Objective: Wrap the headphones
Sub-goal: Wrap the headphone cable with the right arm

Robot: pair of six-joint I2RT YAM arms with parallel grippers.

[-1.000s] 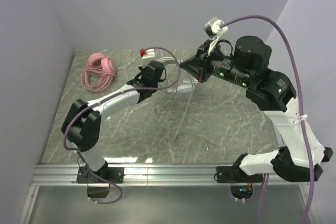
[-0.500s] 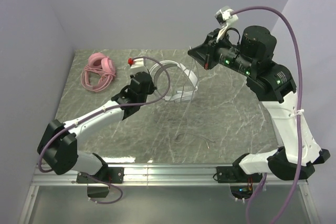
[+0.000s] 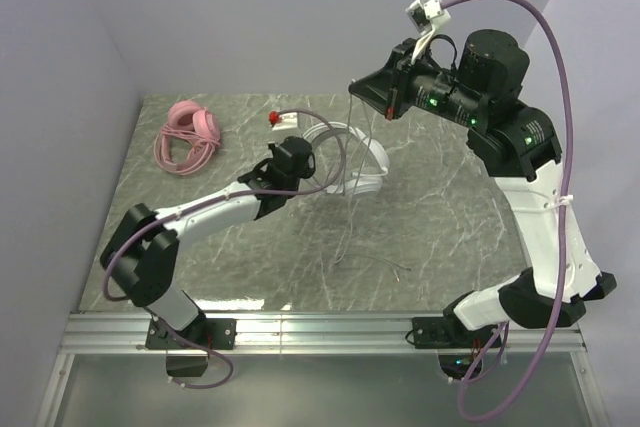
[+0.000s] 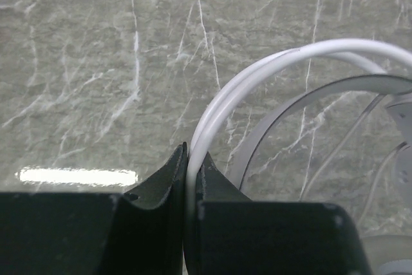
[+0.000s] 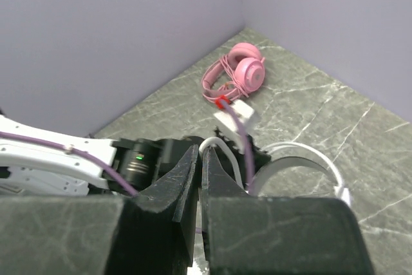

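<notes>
The white headphones (image 3: 352, 159) lie on the marble table (image 3: 450, 217) at its middle back. My left gripper (image 3: 300, 160) is shut on their thin white headband (image 4: 257, 75), which runs straight between the jaws (image 4: 188, 159). My right gripper (image 3: 355, 90) hangs high above the headset, shut on its thin cable (image 3: 351, 197). The cable drops to the table and ends in a loose curl (image 3: 385, 265). In the right wrist view the shut fingertips (image 5: 201, 149) point down at the headband (image 5: 302, 159). The pink headphones (image 3: 187, 135) sit wrapped in the back left corner.
Lilac walls close the table at the back and left. A metal rail (image 3: 320, 332) runs along the near edge by the arm bases. The left arm's purple hose (image 3: 310, 122) loops over the white headset.
My right gripper has risen and drawn the cable up, still slack. My left gripper swung left and came back right with the headband, so the white headset now lies a little further right.
</notes>
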